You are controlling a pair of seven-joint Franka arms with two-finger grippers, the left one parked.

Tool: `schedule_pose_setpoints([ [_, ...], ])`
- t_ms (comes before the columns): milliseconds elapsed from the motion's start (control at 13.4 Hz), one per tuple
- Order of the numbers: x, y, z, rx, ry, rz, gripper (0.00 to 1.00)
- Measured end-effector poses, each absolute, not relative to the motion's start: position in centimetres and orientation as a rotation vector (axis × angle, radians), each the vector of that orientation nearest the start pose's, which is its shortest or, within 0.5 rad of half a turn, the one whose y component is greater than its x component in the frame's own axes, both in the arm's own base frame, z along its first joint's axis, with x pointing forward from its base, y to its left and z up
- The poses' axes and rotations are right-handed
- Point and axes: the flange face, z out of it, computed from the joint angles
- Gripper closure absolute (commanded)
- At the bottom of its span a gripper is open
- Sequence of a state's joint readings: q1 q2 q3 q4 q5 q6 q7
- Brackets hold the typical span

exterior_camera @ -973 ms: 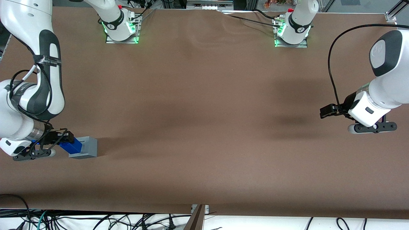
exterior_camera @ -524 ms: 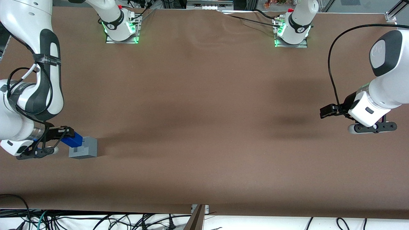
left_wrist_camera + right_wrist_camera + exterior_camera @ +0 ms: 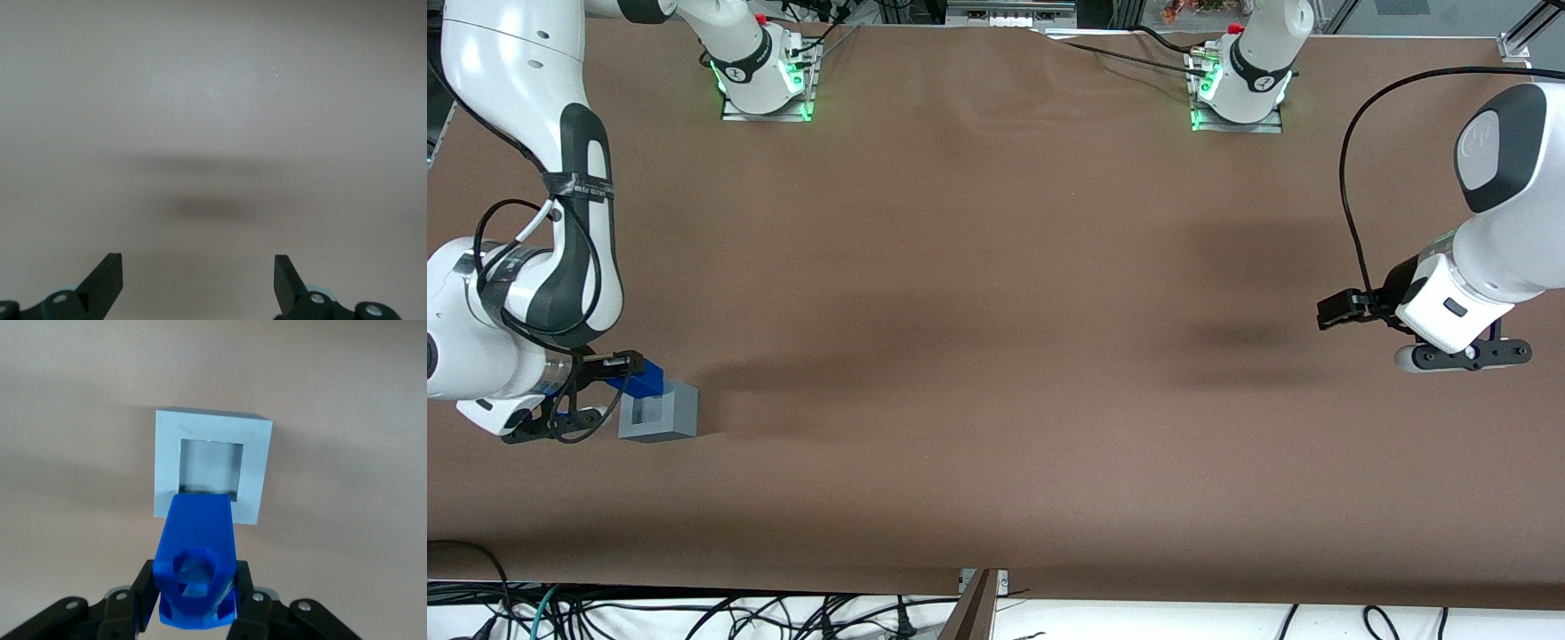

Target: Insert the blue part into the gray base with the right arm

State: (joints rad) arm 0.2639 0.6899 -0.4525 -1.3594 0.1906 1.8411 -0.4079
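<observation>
I have the blue part [image 3: 195, 560] clamped between the fingers [image 3: 148, 597] of the right arm's gripper [image 3: 605, 378], held well above the worktop [image 3: 996, 356] at the working arm's end. Its narrower nose points at the gray base [image 3: 212, 465] and, in the wrist view, overlaps the rim of the square recess [image 3: 209, 464] without being inside it — so I judge the insertion itself not yet done.

To do this step well, I would square up first. The nose looks roughly centred on the recess but sits at its edge, so I want the part's axis lined up with the opening before I push. I would feed it in slowly and straight; the base is a loose cube on cloth, and any off-centre shove could skate or tip it rather than seat the part. If it binds on the rim, a small correction beats more force.

Room is generous toward the middle of the worktop — I see bare brown cover there and nothing else near the base. The tight side is the working arm's end, where the worktop edge lies close to the wrist [image 3: 480, 356].
</observation>
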Motion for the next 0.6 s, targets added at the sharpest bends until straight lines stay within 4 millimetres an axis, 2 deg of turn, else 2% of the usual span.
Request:
schedule_pose_setpoints([
  [374, 71.6, -4.8, 35.1, -3.194, -0.394, 0.208, 0.81],
  [599, 71.9, -4.7, 35.3, -3.2, -0.402, 0.195, 0.81],
])
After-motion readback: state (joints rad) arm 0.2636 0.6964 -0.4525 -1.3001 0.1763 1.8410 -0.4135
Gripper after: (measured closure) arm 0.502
